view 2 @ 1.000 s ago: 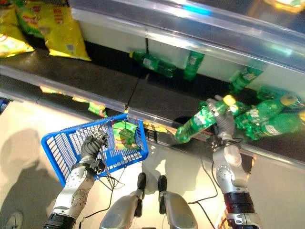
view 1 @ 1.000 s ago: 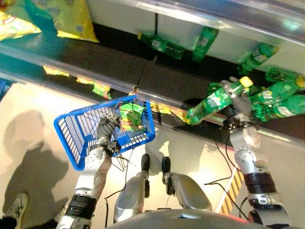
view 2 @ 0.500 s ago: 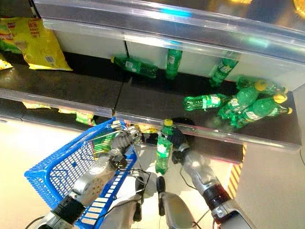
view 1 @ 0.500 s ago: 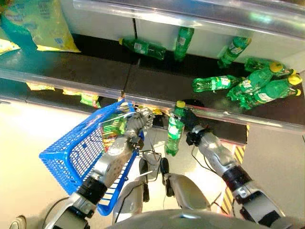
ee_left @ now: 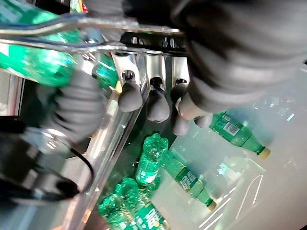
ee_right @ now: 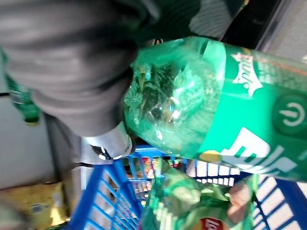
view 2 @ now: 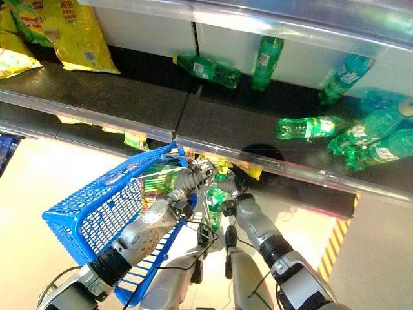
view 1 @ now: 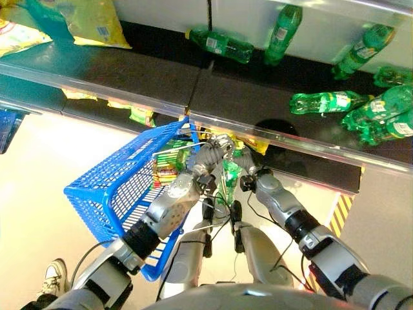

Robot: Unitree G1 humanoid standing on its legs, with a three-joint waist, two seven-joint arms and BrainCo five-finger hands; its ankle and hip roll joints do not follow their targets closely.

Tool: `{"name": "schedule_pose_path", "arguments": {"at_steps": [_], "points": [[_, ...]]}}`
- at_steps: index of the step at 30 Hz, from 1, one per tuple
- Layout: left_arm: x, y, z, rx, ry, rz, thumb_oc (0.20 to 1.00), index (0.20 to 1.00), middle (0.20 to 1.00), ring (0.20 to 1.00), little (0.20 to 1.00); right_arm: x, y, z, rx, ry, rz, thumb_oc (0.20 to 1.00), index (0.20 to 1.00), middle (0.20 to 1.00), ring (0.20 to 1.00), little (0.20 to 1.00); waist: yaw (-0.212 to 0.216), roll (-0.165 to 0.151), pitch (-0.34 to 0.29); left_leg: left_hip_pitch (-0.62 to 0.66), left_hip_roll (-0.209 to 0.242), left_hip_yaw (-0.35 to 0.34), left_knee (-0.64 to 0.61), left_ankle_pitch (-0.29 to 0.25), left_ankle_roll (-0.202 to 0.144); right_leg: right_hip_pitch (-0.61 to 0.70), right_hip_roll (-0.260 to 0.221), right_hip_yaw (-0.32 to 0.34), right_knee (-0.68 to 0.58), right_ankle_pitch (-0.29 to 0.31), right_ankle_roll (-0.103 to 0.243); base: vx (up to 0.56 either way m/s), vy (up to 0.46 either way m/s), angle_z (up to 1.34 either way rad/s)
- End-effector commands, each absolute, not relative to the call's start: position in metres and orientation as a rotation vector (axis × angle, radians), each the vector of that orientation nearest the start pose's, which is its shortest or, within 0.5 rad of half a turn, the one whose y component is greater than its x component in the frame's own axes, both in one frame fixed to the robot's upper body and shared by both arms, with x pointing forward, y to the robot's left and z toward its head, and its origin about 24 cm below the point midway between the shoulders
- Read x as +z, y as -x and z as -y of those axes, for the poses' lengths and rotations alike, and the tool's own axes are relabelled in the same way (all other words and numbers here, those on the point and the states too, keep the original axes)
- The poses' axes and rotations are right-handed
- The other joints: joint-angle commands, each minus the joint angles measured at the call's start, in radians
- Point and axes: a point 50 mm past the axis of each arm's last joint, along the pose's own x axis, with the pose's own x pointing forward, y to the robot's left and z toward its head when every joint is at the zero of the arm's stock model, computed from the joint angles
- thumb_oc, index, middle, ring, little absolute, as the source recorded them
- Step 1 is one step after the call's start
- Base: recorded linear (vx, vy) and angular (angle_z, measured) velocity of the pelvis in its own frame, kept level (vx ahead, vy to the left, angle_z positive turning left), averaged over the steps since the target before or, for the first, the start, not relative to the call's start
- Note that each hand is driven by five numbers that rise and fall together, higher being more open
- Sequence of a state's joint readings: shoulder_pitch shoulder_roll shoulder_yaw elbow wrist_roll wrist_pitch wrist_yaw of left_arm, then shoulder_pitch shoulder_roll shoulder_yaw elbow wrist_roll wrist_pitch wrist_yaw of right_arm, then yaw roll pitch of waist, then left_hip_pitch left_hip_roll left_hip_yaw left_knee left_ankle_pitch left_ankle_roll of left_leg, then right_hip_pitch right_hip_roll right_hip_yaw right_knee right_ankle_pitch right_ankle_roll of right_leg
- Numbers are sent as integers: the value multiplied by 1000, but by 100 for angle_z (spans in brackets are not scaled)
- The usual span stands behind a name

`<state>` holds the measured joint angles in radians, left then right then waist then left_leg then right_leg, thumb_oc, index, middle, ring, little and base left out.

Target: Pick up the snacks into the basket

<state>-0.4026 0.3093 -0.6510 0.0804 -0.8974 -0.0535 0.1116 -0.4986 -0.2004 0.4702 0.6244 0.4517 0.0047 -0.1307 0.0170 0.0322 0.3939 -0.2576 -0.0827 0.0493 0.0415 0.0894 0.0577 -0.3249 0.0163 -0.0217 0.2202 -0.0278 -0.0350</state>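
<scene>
Left hand (view 1: pixel 205 157): centre of the left eye view, at the far right corner of the blue basket (view 1: pixel 103 187); fingers (ee_left: pixel 154 98) curled over the basket's wire handle (ee_left: pixel 57 33), clamped on it.
Right hand (view 1: pixel 248 173): just right of the left hand, centre of the frame; it holds a green bottle (view 1: pixel 230 173), upright, lower end hanging just outside the basket's right rim. In the right wrist view the bottle (ee_right: pixel 211 103) sits hard against the dark hand cover; the fingers look closed around it, though the grip itself is mostly hidden.
Basket: lower left to centre of the left eye view, tilted, held off the floor.
Basket contents: a green snack bag (view 1: pixel 166 161) lies at the far end, against the wall next to the left hand; seen in the right wrist view too, under the bottle (ee_right: pixel 192 206).
Shelf (view 1: pixel 129 71): dark, crosses the upper half of the frame.
Shelf, upper left: yellow snack bags (view 1: pixel 90 22).
Shelf, top centre: two green bottles (view 1: pixel 221 44), one lying on its side, one standing.
Shelf, right: cluster of green bottles (view 1: pixel 361 116), piled and touching.
Lower shelf: more snack packs (view 1: pixel 139 115) under the front edge, left of centre.
Lower left corner: a person's shoe (view 1: pixel 51 278) on the floor.
</scene>
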Motion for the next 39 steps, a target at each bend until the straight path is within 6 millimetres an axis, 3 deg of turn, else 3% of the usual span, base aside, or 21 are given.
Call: {"name": "schedule_pose_path", "arguments": {"at_steps": [1,7,9,13,18,19,20,21,22,25,28,31,36,39], "points": [[159,-248,24,-970,573,189,200,200,200,200,200,84,-341,58,339,-60,29,200,200,200,200,200,-13,-37,1,-6,29,-9,137,-143,-73,41,-133,26,-103,47,174,11,22,4],[156,-252,15,-924,553,203,200,200,200,200,200,81,-340,69,300,-60,34,200,200,200,200,200,13,-45,9,-31,18,-44,165,-147,-73,56,-151,-12,-105,43,182,6,14,19],[145,-260,2,-843,548,187,200,200,200,200,200,78,-338,86,235,-106,31,200,200,200,200,200,37,-53,1,-35,11,-72,176,-153,-69,80,-167,-49,-112,42,186,64,4,46],[135,-267,-16,-747,562,167,200,200,200,200,200,85,-338,94,197,-141,68,200,200,200,200,200,69,-57,-10,-41,-1,-99,189,-165,-60,105,-180,-78,-121,44,195,43,48,45],[119,-274,-57,-553,577,168,200,200,200,200,200,93,-337,109,138,-204,115,200,200,200,200,200,104,-64,-17,-48,-11,-114,201,-175,-52,118,-188,-90,-132,52,200,21,57,14],[119,-273,-57,-552,577,168,200,200,200,200,200,93,-337,109,138,-204,115,200,200,200,200,200,104,-64,-17,-48,-11,-115,202,-175,-52,118,-188,-90,-132,52,200,22,26,6],[115,-273,-67,-511,571,168,200,200,200,200,200,94,-336,113,129,-201,125,200,200,200,200,200,109,-66,-20,-47,-13,-117,204,-177,-51,121,-189,-93,-133,53,201,50,57,11],[106,-273,-91,-409,553,172,200,200,200,200,200,95,-333,126,99,-191,143,200,200,200,200,200,122,-67,-25,-41,-17,-128,211,-186,-50,136,-194,-101,-134,48,202,47,58,13],[106,-273,-91,-408,552,172,200,200,200,200,200,95,-333,126,99,-191,143,200,200,200,200,200,120,-68,-28,-44,-19,-129,208,-182,-50,133,-196,-102,-135,50,202,61,72,21],[94,-270,-116,-292,506,165,200,200,200,200,200,98,-329,141,58,-196,170,200,200,200,200,200,137,-70,-46,-38,-32,-152,209,-185,-43,151,-210,-124,-130,47,204,27,38,26],[93,-269,-125,-267,477,173,200,200,200,200,200,99,-329,141,60,-199,176,200,200,200,200,200,146,-72,-49,-44,-38,-163,215,-188,-41,151,-216,-137,-127,46,206,2,24,20],[94,-269,-122,-284,474,173,200,200,200,200,200,102,-330,137,76,-197,183,200,200,200,200,200,158,-75,-44,-59,-43,-171,227,-188,-40,146,-219,-150,-121,38,202,-34,-15,16],[109,-274,-95,-406,462,204,200,200,200,200,200,116,-339,112,142,-183,217,200,200,200,200,200,179,-59,23,-122,-50,-177,258,-180,-42,69,-224,-176,-35,10,180,-91,-9,23],[120,-276,-59,-545,457,209,200,200,200,200,200,121,-344,103,173,-158,219,200,200,200,200,200,189,-41,78,-163,-55,-181,292,-176,-42,24,-228,-194,38,-12,168,-64,26,19]]}}
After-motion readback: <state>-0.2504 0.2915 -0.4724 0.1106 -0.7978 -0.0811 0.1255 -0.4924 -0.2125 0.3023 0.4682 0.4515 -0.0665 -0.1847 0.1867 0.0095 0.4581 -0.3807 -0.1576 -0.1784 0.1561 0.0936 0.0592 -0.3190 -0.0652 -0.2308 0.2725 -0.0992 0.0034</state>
